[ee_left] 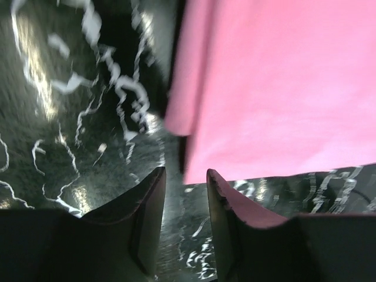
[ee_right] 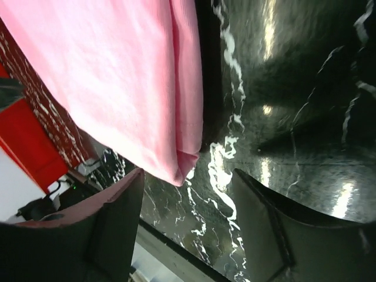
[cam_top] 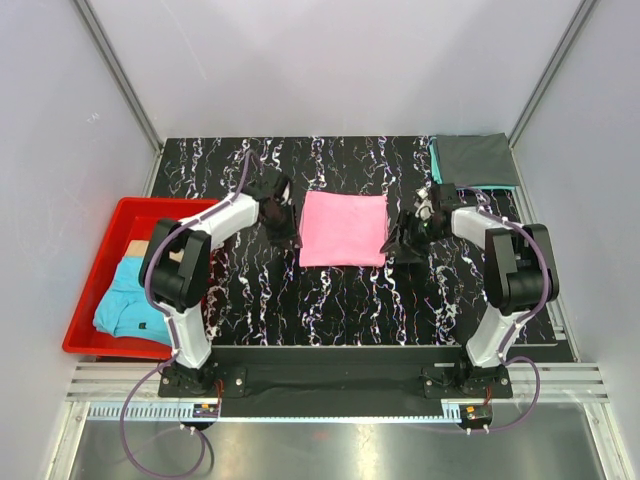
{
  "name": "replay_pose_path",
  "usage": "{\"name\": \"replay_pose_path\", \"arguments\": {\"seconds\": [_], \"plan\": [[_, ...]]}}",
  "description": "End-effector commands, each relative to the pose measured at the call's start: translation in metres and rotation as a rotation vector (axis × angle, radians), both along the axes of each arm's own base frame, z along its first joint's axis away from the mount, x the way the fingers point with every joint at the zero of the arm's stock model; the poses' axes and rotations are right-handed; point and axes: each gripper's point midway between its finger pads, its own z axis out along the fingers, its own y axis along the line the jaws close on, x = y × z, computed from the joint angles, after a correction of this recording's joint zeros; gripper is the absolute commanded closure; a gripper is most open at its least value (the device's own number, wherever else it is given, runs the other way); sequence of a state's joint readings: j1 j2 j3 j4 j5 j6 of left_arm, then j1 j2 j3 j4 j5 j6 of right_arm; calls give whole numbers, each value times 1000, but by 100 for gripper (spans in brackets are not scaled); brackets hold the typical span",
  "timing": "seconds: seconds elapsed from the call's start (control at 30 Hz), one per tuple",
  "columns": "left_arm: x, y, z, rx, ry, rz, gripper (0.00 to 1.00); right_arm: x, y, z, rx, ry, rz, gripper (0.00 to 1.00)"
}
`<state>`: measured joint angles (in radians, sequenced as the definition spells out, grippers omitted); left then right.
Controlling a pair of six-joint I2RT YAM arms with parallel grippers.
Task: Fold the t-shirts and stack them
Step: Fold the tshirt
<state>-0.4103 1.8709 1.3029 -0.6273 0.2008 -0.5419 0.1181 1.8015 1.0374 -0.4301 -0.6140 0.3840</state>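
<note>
Left gripper [ee_left: 185,173] and right gripper [ee_right: 188,175] stand apart-jawed and empty, flanking the folded pink shirt [cam_top: 343,228] at centre frame. Closing low here could snag an edge layer and undo the fold.

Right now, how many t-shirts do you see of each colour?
Pink t-shirt: 1
Dark grey t-shirt: 1
Teal t-shirt, only an edge under the grey: 1
Light blue t-shirt, in the red bin: 1
Beige patch in the bin: unclear, not counted
Total: 4

Pink t-shirt [cam_top: 343,229] on marbled table [cam_top: 330,300]
</note>
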Motion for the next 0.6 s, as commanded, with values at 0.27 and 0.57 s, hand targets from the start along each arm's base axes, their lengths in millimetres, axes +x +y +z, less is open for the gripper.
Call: {"name": "replay_pose_path", "arguments": {"seconds": [0.27, 0.57], "plan": [[17, -85, 32, -300, -101, -152, 62, 45, 38, 64, 109, -166, 103, 92], [7, -19, -45, 79, -9, -21, 65, -2, 50, -30, 90, 16, 182, 91]]}}
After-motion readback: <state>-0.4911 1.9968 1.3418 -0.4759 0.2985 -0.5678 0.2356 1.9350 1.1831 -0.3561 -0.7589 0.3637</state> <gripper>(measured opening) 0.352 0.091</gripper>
